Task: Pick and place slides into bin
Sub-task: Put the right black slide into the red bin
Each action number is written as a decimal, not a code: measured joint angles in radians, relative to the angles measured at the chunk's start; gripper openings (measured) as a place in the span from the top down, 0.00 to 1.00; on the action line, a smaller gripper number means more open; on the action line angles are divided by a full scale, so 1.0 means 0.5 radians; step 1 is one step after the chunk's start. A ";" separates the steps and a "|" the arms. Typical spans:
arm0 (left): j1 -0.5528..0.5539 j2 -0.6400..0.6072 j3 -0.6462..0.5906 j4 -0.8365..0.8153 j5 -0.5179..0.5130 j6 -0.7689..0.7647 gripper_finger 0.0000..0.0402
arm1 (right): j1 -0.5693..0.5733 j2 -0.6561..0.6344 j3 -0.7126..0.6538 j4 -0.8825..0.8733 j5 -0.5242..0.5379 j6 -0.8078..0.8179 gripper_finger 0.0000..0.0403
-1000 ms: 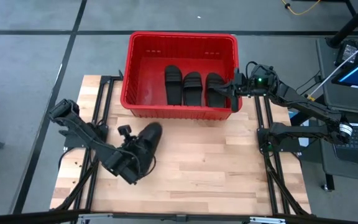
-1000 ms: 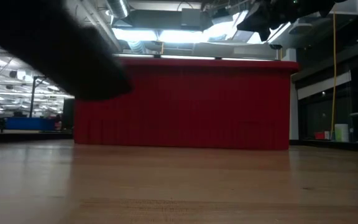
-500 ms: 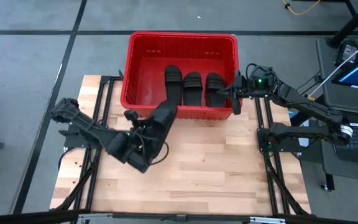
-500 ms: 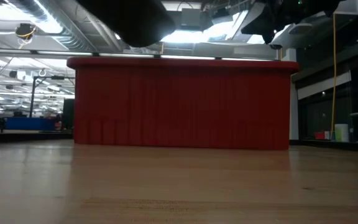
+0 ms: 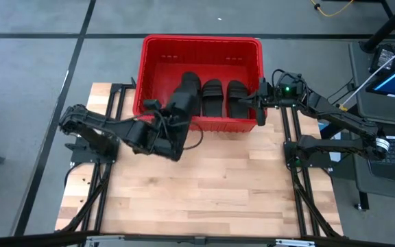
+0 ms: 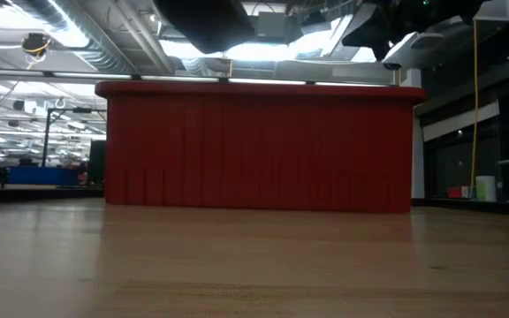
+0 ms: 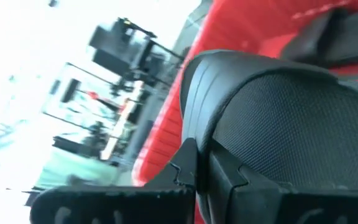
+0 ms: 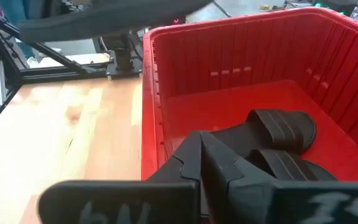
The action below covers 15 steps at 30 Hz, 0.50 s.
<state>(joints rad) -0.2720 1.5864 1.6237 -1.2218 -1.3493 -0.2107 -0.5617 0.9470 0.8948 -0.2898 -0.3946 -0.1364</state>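
The left tool (image 5: 172,118), clamped on the fourth slide (image 5: 182,100) over the bin (image 5: 201,42) front rim, should clear the wall before letting go beside the three inside.

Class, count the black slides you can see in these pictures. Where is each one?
4. Three lie side by side in the bin. The fourth is held by the left pincer over the bin's near rim.

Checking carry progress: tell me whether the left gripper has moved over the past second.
Yes. The left gripper, shut on a slide, has travelled from the open table toward the bin, the slide now crossing its near rim.
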 joint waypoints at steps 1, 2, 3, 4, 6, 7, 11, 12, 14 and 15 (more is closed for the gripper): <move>0.026 0.000 0.018 0.008 -0.030 0.080 0.99 | 0.000 0.001 0.000 0.001 0.000 0.000 0.99; 0.053 0.000 0.039 0.020 -0.055 0.148 0.99 | 0.000 0.001 0.000 0.001 0.000 0.000 0.99; 0.081 0.000 0.059 0.046 -0.089 0.213 0.99 | 0.000 0.001 0.000 0.001 0.000 0.000 0.99; 0.110 0.000 0.079 0.072 -0.115 0.275 0.99 | 0.000 0.001 0.000 0.002 0.000 0.000 0.99; 0.169 0.000 0.120 0.100 -0.126 0.416 0.99 | 0.000 0.001 0.000 0.001 0.000 -0.003 0.99; 0.198 0.000 0.140 0.100 -0.126 0.485 0.99 | 0.000 0.001 0.000 0.002 0.000 -0.003 0.99; 0.343 0.000 0.225 0.097 -0.071 0.743 0.99 | 0.000 0.001 0.000 0.020 -0.001 -0.006 0.99; 0.388 0.000 0.245 0.097 -0.068 0.800 0.99 | 0.000 0.001 0.000 0.041 0.000 -0.007 0.99; 0.490 -0.001 0.280 0.097 -0.061 0.924 0.99 | 0.000 0.001 0.000 0.107 -0.001 -0.008 0.99; 0.547 -0.002 0.294 0.097 -0.019 0.984 0.99 | 0.000 0.001 0.000 0.157 -0.002 -0.009 0.99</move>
<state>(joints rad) 0.0017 1.5856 1.7705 -1.1732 -1.3586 0.2814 -0.5617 0.9474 0.8948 -0.2113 -0.3954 -0.1409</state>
